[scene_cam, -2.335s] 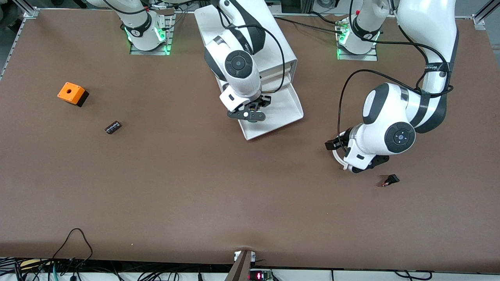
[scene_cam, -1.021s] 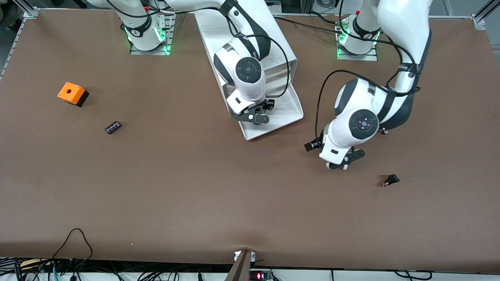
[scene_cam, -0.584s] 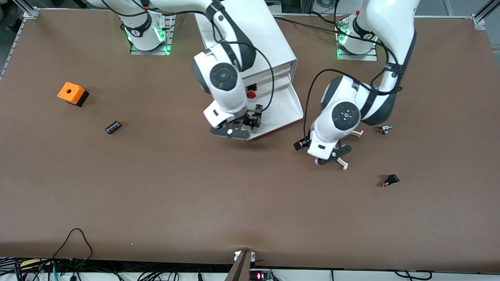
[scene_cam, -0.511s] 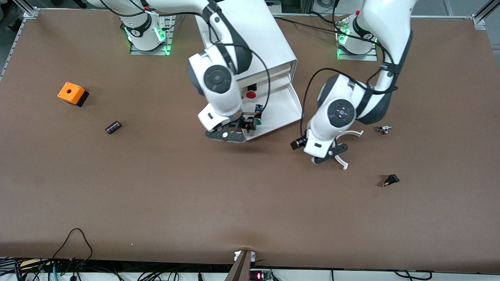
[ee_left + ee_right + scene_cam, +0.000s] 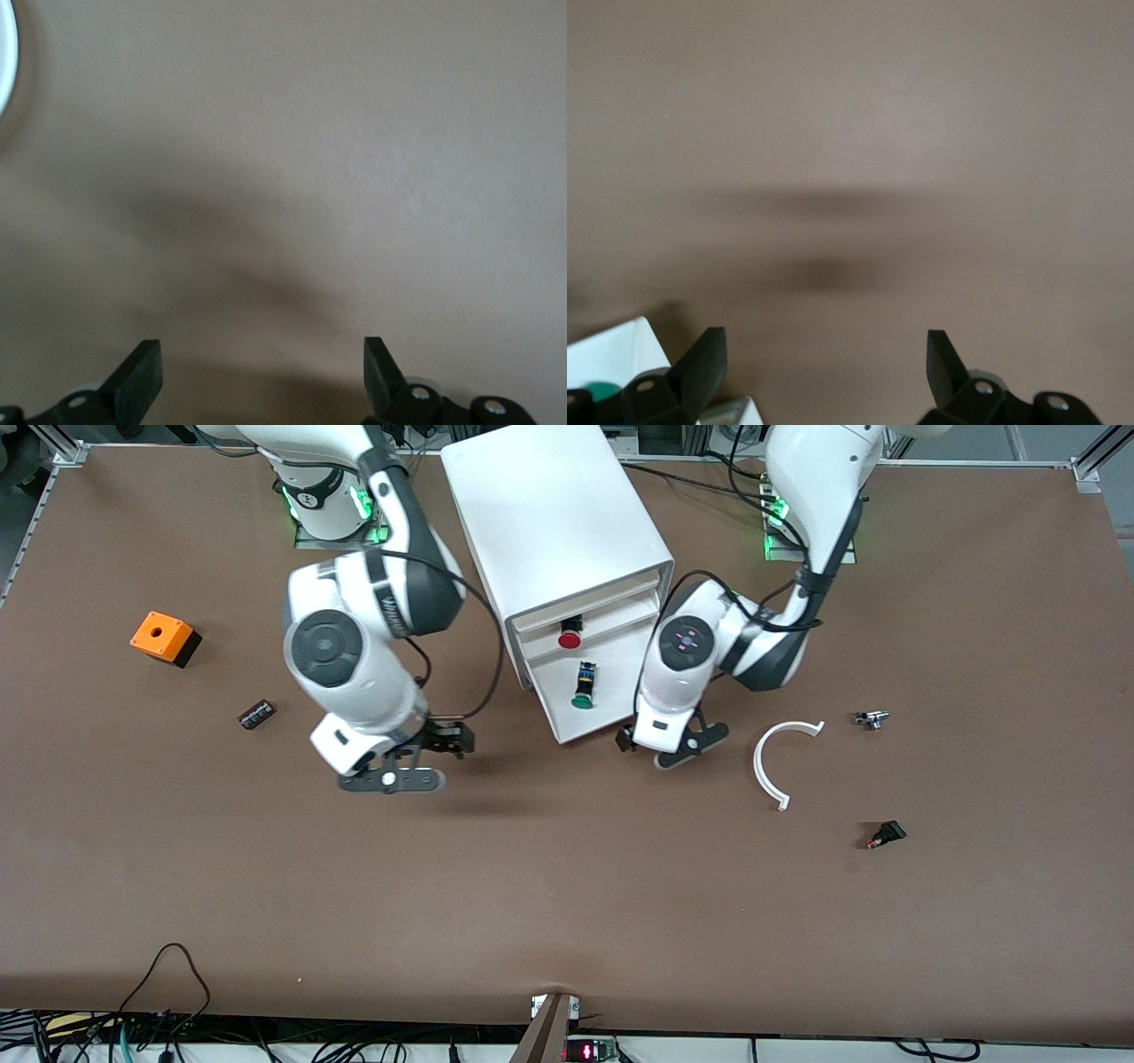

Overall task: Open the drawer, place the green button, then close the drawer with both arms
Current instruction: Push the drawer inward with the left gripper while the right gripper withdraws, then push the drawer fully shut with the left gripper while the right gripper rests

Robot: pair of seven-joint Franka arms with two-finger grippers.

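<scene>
glossy white arms (image 5: 354, 664) with dark grey joint rings, black cables

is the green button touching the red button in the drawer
Apart. The front view shows the green button lying in the open drawer, nearer the front camera than the red button, with a strip of bare white tray between them.

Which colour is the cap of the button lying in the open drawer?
Green; the button in the drawer shows best in the front view.

A broad brown table (image 5: 567, 886) fills nearly the whole front view, evenly lit, with aluminium frame rails (image 5: 53, 443) at its corners and tangled black cables (image 5: 168, 992) (some looping onto the tabletop) along its near edge.
</scene>
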